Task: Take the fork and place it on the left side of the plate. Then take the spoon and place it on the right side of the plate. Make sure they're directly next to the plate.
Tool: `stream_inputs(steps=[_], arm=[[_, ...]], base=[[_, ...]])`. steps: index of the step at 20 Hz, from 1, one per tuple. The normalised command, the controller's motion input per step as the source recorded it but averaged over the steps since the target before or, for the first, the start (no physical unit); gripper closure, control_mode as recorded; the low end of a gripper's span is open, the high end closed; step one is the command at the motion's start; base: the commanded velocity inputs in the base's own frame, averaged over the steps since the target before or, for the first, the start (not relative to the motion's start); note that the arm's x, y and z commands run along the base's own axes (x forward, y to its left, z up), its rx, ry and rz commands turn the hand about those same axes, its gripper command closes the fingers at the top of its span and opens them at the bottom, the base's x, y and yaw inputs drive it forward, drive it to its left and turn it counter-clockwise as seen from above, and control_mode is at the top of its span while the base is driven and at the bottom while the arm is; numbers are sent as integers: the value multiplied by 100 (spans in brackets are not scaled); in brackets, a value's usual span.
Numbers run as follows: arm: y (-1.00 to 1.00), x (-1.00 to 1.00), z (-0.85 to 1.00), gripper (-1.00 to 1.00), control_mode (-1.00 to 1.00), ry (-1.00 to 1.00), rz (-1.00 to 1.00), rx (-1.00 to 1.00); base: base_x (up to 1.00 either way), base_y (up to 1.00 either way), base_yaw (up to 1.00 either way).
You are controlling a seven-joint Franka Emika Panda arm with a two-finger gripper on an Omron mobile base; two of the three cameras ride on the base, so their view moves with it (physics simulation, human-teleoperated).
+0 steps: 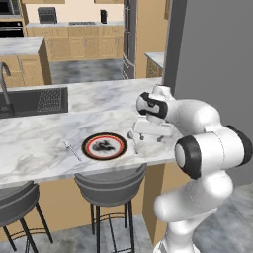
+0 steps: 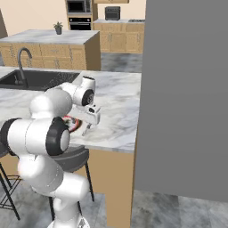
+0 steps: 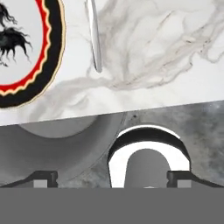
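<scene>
The plate [image 1: 104, 146] with its red-and-black rim lies near the counter's front edge; its rim also shows in the hand view [image 3: 51, 48] and behind the arm [image 2: 71, 123]. The thin grey fork [image 1: 72, 150] lies just left of the plate. The pale spoon [image 3: 93, 35] lies flat on the marble close to the plate's right rim [image 1: 136, 147]. My gripper [image 1: 143, 140] [image 2: 87, 128] [image 3: 111, 178] hovers above the counter edge right of the plate. It is open, with nothing between its fingers.
The marble counter [image 1: 39, 138] ends just below the plate, with two grey stools [image 1: 111, 180] [image 1: 17, 197] tucked under it. A dark sink [image 1: 34, 101] with a faucet [image 1: 5, 81] sits at the back left. A tall grey wall [image 1: 217, 59] stands on the right.
</scene>
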Motion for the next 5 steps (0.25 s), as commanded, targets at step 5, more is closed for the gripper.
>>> stream_inputs(steps=[5], arm=[[0, -100, 11, -100, -100, 0, 5, -14]], base=[[0, 0, 0]])
